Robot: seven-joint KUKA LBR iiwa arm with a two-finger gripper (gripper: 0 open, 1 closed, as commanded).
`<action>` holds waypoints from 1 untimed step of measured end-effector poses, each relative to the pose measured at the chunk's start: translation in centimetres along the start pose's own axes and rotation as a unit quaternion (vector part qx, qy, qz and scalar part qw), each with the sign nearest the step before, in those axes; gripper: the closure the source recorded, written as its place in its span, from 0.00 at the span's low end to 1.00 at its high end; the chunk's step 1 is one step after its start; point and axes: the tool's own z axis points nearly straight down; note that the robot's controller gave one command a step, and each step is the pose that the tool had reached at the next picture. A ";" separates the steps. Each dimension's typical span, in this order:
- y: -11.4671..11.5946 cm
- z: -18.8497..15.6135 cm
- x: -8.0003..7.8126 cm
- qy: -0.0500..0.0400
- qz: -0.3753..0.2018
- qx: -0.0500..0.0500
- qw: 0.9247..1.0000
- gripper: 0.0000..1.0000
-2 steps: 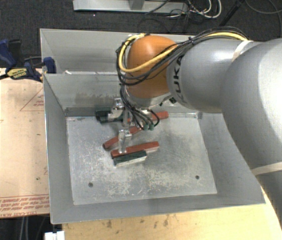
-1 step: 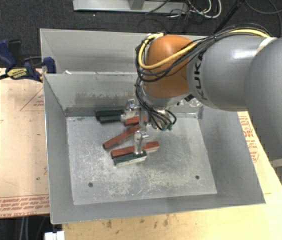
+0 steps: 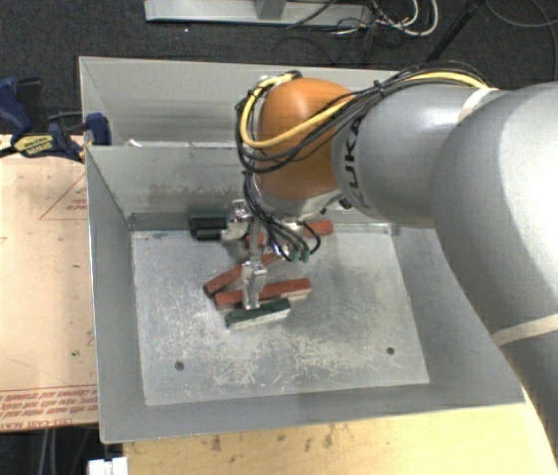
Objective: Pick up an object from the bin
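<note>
Nearest the lens, the arm (image 3: 477, 196) comes in from the right, and its orange cover (image 3: 294, 132) hangs over the back half of the bin (image 3: 259, 374). Below the cover the gripper (image 3: 252, 293) points down into a small heap at the middle of the floor. Its tip sits among two red-brown bars (image 3: 225, 283) and just above a flat green and white piece (image 3: 259, 315), which lies at the heap's near edge. Whether the jaws are apart or together I cannot tell, since the tip is thin and merges with the pieces round it.

A black piece (image 3: 205, 228) lies near the back wall, left of the gripper. Another red piece (image 3: 319, 228) shows to its right.

Judged from this, the reach down looks done or nearly so. Nothing is lifted: every piece rests on the floor. The grasp, if made at all, is unproven, and the lift out is left.
</note>
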 end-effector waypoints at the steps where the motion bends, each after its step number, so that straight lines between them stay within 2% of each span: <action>1: 0.1 0.1 -0.3 -0.017 0.002 -0.003 1.000 1.00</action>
